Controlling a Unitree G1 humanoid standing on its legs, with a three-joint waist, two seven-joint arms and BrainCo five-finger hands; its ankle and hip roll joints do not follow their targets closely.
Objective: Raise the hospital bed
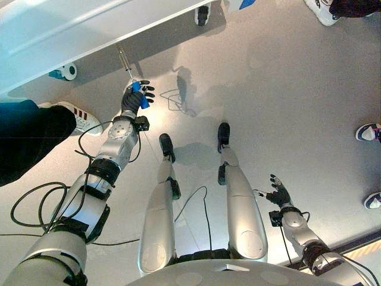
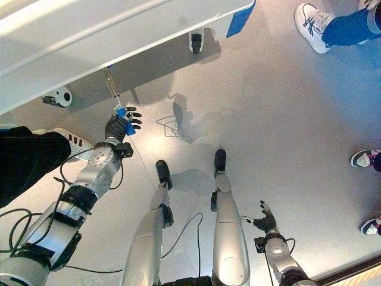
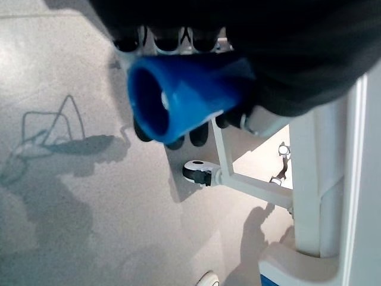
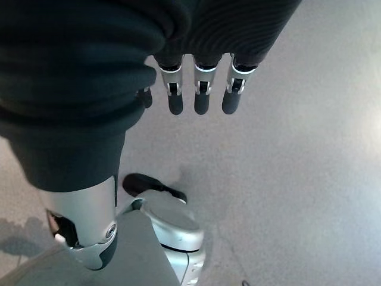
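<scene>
— Bed (image 2: 89,42) first: where does it stand?

— It is white and runs across the far left part of the floor (image 2: 286,107), with a blue corner (image 2: 240,21) at its end. A castor (image 2: 196,42) shows under that end, and another castor (image 2: 58,96) near the left side.

— And the crank?

— A thin metal rod (image 2: 111,84) comes out from under the edge of the bed. At its end is a blue handle (image 2: 124,123).

— What does the left robot hand (image 2: 118,127) do?

— Its fingers are curled around the blue handle, so it grips it. In the left wrist view the handle (image 3: 184,95) is seen end-on, a hollow blue tube, with the dark fingertips (image 3: 199,134) wrapped under it. The white frame (image 3: 321,179) of the bed shows behind.

— And the right robot hand (image 1: 278,195)?

— It hangs low at the robot's right side, well apart from the bed. Its fingers (image 4: 200,89) are straight and a little spread, and it holds nothing.

— Is somebody near?

— Yes. A dark trouser leg and a white shoe (image 2: 74,143) are at the left edge. More shoes are at the far right: one white shoe (image 2: 312,18) with a blue trouser leg (image 2: 351,27), and two shoes (image 2: 362,158) at the right edge.
</scene>
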